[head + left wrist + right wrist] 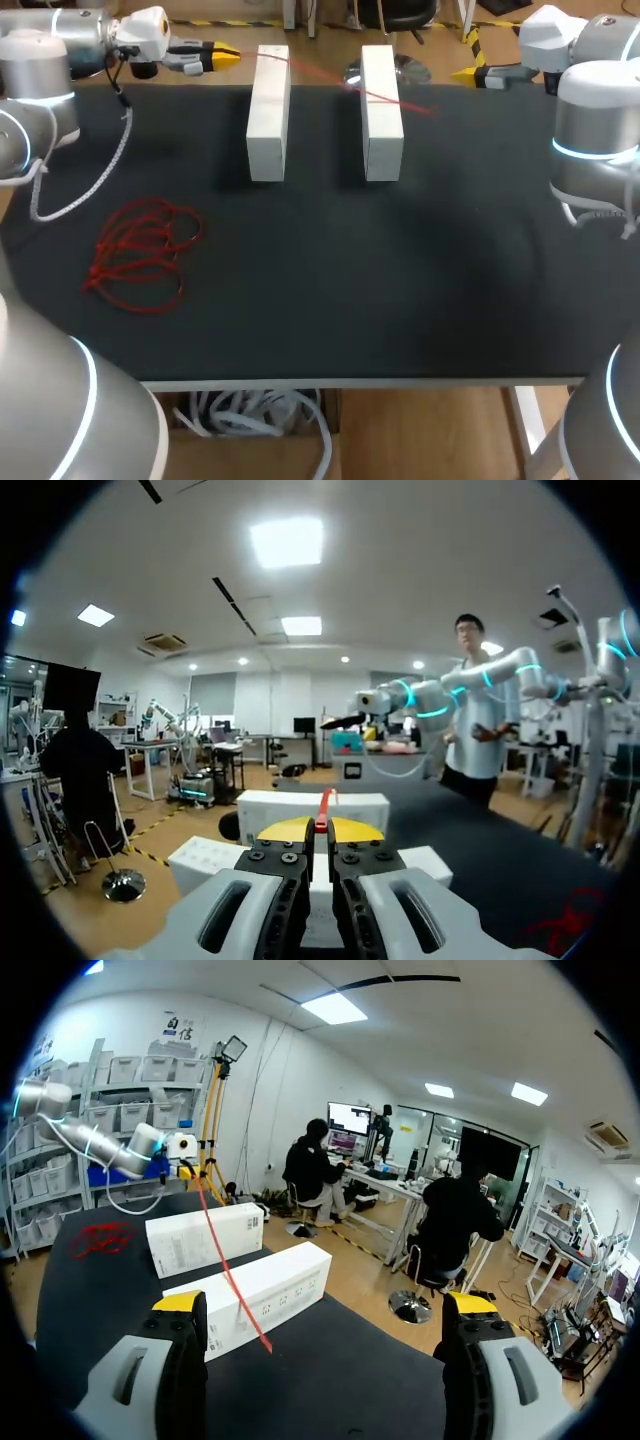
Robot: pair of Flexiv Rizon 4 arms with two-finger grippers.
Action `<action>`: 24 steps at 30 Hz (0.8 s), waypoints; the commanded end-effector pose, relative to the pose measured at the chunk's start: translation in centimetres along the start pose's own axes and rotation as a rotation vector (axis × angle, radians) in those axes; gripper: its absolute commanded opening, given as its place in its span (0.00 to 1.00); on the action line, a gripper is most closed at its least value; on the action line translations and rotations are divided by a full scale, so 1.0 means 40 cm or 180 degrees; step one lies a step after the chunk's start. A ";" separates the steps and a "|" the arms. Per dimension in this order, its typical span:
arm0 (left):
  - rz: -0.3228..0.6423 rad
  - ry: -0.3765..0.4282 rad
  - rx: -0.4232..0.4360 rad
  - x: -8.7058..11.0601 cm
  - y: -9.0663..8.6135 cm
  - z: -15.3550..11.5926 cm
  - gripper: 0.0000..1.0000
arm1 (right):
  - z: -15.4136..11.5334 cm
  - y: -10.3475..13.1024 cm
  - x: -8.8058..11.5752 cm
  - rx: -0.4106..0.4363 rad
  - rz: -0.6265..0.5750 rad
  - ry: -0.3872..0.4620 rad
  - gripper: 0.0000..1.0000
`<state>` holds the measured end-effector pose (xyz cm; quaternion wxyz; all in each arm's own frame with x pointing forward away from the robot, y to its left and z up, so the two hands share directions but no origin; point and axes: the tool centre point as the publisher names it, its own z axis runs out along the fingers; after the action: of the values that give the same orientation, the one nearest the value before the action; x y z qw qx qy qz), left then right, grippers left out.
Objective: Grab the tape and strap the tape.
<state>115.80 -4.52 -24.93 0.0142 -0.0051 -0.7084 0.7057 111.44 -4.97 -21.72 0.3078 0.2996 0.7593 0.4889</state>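
Note:
A single red strap (345,88) runs from my left gripper (222,55) across the tops of two white boxes (268,110) (382,112), its free end in the air past the right box. My left gripper (322,827) is shut on the strap's end (324,805), pinched between its yellow tips. My right gripper (470,72) hovers at the table's far right edge, open and holding nothing. In the right wrist view its fingers (180,1305) stand wide apart (325,1310), with the strap (230,1272) and boxes (265,1290) ahead.
A tangled pile of spare red straps (145,250) lies on the left part of the black mat (400,280). Both boxes stand side by side near the far edge, with a gap between them. A white cable hangs from my left arm (90,190).

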 end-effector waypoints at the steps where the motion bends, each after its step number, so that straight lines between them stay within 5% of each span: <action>1: -0.0011 0.0415 -0.0081 -0.013 -0.025 -0.002 0.00 | -0.001 0.000 0.000 -0.0001 0.0000 0.0001 1.00; 20: -0.0011 0.0415 -0.0081 -0.013 -0.025 -0.002 0.00 | -0.001 0.000 0.000 -0.0001 0.0000 0.0001 1.00; 24: 0.0064 0.0413 0.0143 0.002 -0.040 0.012 0.00 | -0.001 0.000 0.000 -0.0001 0.0000 0.0001 1.00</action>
<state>115.29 -4.94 -22.94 0.0218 -0.0215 -0.7076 0.7060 111.44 -4.97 -21.72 0.3078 0.2995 0.7593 0.4889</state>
